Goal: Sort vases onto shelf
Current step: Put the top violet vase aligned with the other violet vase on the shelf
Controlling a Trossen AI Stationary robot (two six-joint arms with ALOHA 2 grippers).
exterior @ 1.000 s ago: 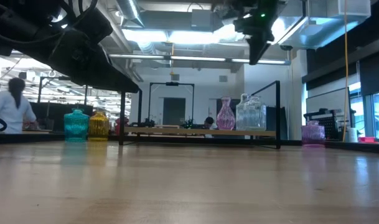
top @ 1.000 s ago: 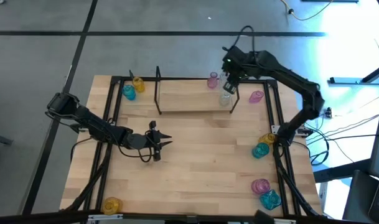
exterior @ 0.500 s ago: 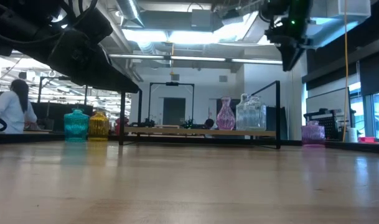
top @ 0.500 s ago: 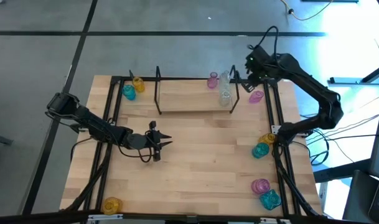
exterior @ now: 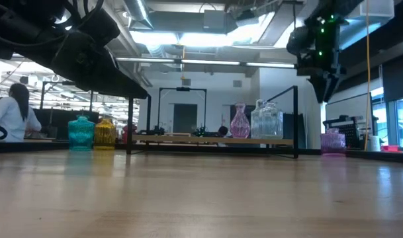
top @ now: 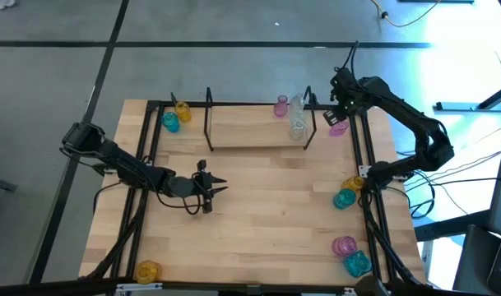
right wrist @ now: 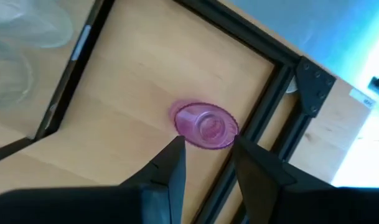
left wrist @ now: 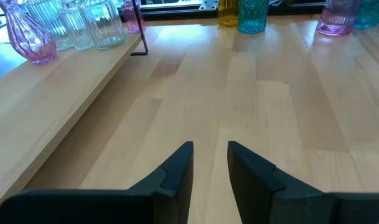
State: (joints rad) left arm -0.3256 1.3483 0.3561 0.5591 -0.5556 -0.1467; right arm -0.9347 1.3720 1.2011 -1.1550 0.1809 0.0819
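A pink vase (right wrist: 205, 126) stands on its base on the table at the far right (top: 339, 127), just outside the shelf's right upright. My right gripper (right wrist: 208, 155) hangs open above it (exterior: 323, 96), pointing steeply down and clear of its rim. The shelf (top: 250, 131) is a light-wood board with black wire ends at the table's far side. On its right end stand a pink vase (top: 280, 106) and three clear vases (top: 298, 123). My left gripper (top: 220, 186) waits open over the table's middle, with nothing between its fingers (left wrist: 210, 152).
A yellow vase (top: 183, 111) and a teal vase (top: 169, 122) stand far left of the shelf. At the right edge are a yellow (top: 354, 183) and a teal vase (top: 344, 199), near right a pink (top: 344, 245) and a teal one (top: 357, 263), near left a yellow one (top: 148, 270). Black rails (top: 361, 148) frame the tabletop.
My right gripper has swung from above the shelf's right end toward the table's right edge and come down, rolling as it went. It now hangs over the pink vase beside the shelf. No vase has moved.
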